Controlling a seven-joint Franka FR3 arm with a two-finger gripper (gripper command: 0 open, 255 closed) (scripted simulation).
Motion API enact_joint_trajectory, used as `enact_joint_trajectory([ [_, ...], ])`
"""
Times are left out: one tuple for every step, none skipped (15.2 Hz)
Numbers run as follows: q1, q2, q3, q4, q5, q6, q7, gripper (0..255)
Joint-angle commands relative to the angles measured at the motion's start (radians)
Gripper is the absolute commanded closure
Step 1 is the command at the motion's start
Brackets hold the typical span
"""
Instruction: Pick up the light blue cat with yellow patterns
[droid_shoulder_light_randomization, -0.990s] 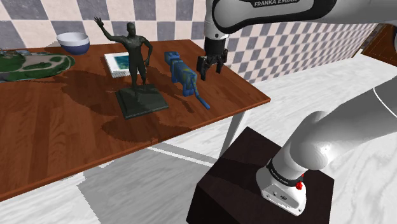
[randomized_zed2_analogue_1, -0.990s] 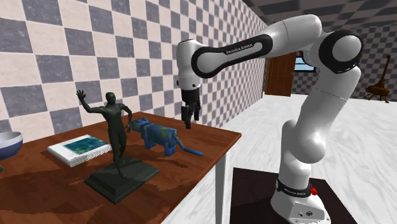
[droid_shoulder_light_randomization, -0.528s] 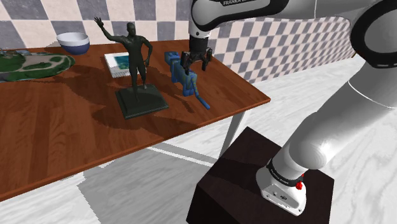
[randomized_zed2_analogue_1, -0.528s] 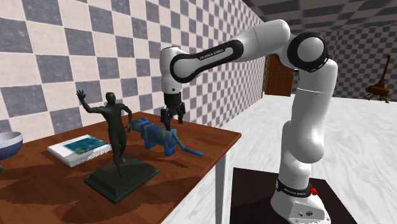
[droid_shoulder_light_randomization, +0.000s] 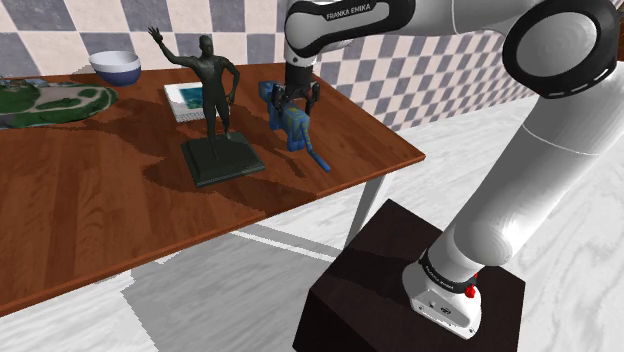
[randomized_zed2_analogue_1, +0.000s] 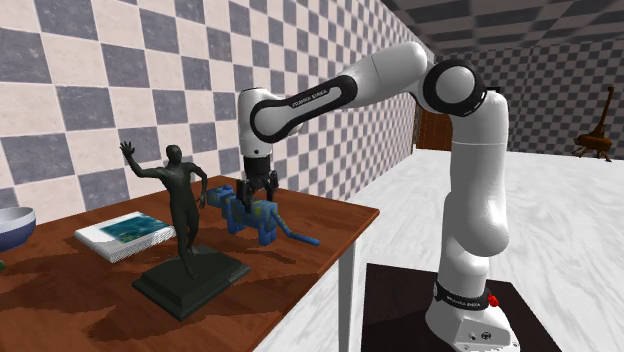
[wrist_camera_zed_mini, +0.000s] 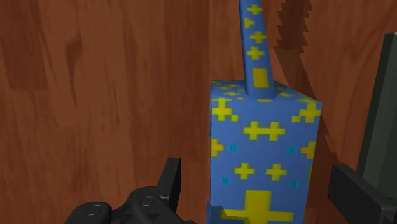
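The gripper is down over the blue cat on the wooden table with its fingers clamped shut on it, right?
Not clamped. The wrist view shows the gripper open, its fingers either side of the blue cat with gaps, not touching it. The rest is right: it is over the cat on the wooden table.

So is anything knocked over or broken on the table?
No, nothing stands out. The blue cat with yellow patterns stands on its legs on the table, the dark statue is upright on its base, and the bowl sits right way up. The open gripper straddles the cat.
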Motion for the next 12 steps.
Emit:
enact_joint_trajectory([
  [0.000,0.006,0.000,-0.020,0.000,0.027,0.001,0],
  [0.000,0.009,0.000,-0.030,-0.001,0.039,0.001,0],
  [0.000,0.011,0.000,-0.035,-0.001,0.047,0.001,0],
  [0.000,0.011,0.000,-0.035,-0.001,0.047,0.001,0],
  [0.001,0.011,0.000,-0.036,-0.001,0.048,0.002,255],
  [0.000,0.012,0.000,-0.036,-0.001,0.048,0.001,255],
  [0.000,0.012,0.000,-0.036,-0.001,0.048,0.002,255],
  [0.000,0.012,0.000,-0.036,-0.001,0.048,0.001,255],
  [0.000,0.012,0.000,-0.035,-0.001,0.048,0.001,255],
  [0.000,0.012,0.000,-0.037,-0.001,0.049,0.002,255],
  [0.000,0.012,0.000,-0.036,-0.001,0.049,0.001,255],
  [0.000,0.012,-0.001,-0.036,-0.001,0.049,0.000,255],
])
